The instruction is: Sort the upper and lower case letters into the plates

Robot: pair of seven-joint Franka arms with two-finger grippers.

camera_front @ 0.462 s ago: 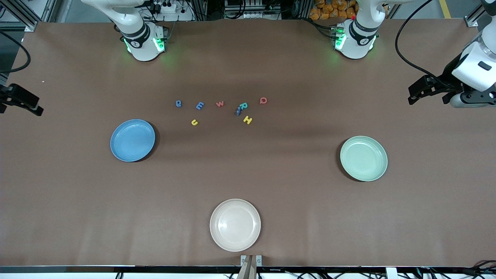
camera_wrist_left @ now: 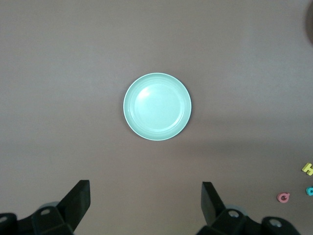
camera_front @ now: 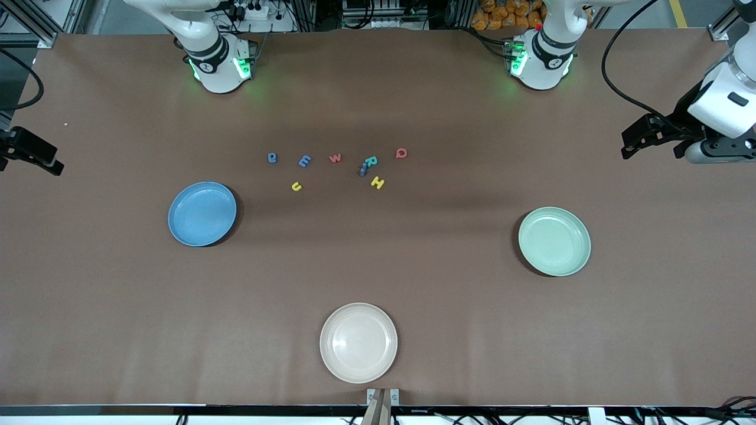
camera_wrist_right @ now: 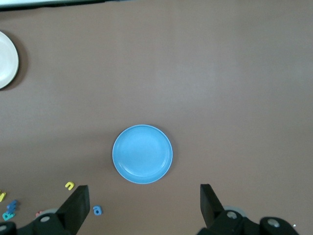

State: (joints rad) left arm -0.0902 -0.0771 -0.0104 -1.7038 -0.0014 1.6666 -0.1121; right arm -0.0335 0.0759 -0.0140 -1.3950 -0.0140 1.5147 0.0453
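You see the letters [camera_front: 336,167] lying loose on the table [camera_front: 413,283], in a small group between the two plates and nearer the robot bases than either plate. None is in a plate. A red W [camera_front: 335,157], a yellow H [camera_front: 377,183] and a yellow u [camera_front: 296,186] read clearly; a dark blue piece [camera_front: 362,170] touches the teal R [camera_front: 371,161] and its shape is hard to make out, perhaps standing on edge. The blue plate [camera_front: 202,213] sits toward the right arm's end, the mint plate [camera_front: 554,241] toward the left arm's end, and a cream plate [camera_front: 358,342] is nearest the front camera. The left gripper [camera_wrist_left: 145,208] hangs high over the table at its own end, near the mint plate, jaws spread wide and holding nothing; only the fingertips [camera_wrist_left: 78,196] show in its wrist view. The right gripper [camera_wrist_right: 143,208] is cut off at the edge of the front view; its wrist view shows it above the table near the blue plate, also wide apart and holding nothing. Both arms wait.
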